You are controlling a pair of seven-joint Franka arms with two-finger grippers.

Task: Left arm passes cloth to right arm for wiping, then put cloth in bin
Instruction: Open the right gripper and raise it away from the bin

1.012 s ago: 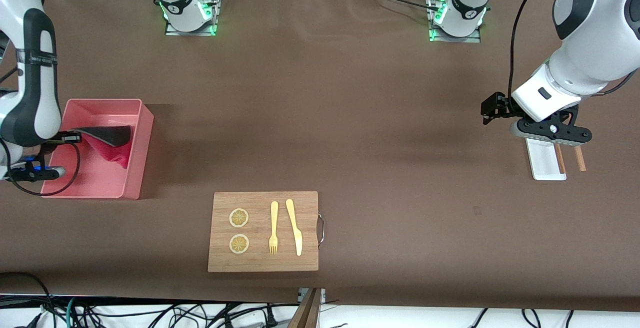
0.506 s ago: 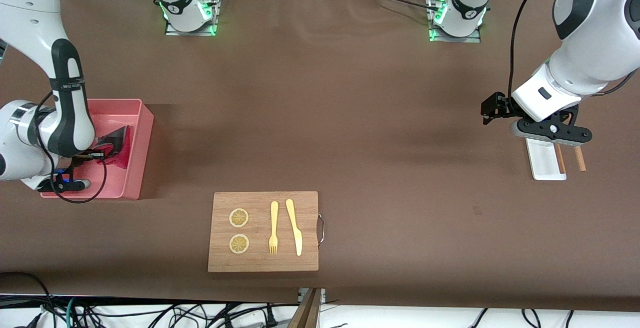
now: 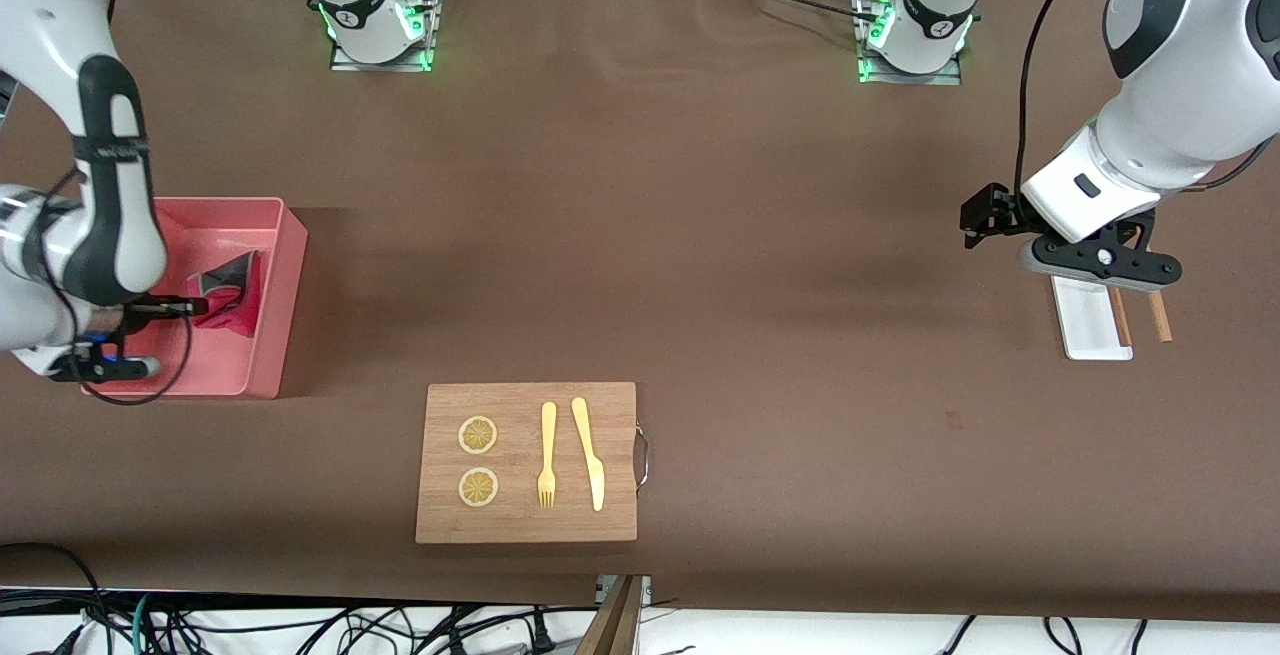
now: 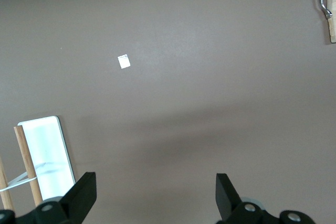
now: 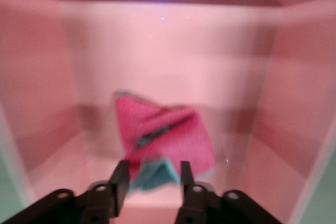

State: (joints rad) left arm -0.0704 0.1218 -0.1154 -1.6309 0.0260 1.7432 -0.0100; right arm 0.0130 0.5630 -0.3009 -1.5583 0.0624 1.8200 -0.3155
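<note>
The cloth lies crumpled, pink-red with a dark grey flap, inside the pink bin at the right arm's end of the table. My right gripper reaches into the bin with its tips at the cloth. In the right wrist view the gripper is open; the cloth sits loose just past its fingertips, with the bin's wall around it. My left gripper waits open over the white tray at the left arm's end. The left wrist view shows this gripper holding nothing.
A wooden cutting board with two lemon slices, a fork and a knife lies near the front camera. A white tray with brown chopsticks beside it sits under the left gripper. A small white scrap lies on the brown table.
The right gripper has come down into the bin and its fingers have parted. The cloth, hanging spread from it before, now lies bunched in the bin. The left arm has not moved.
</note>
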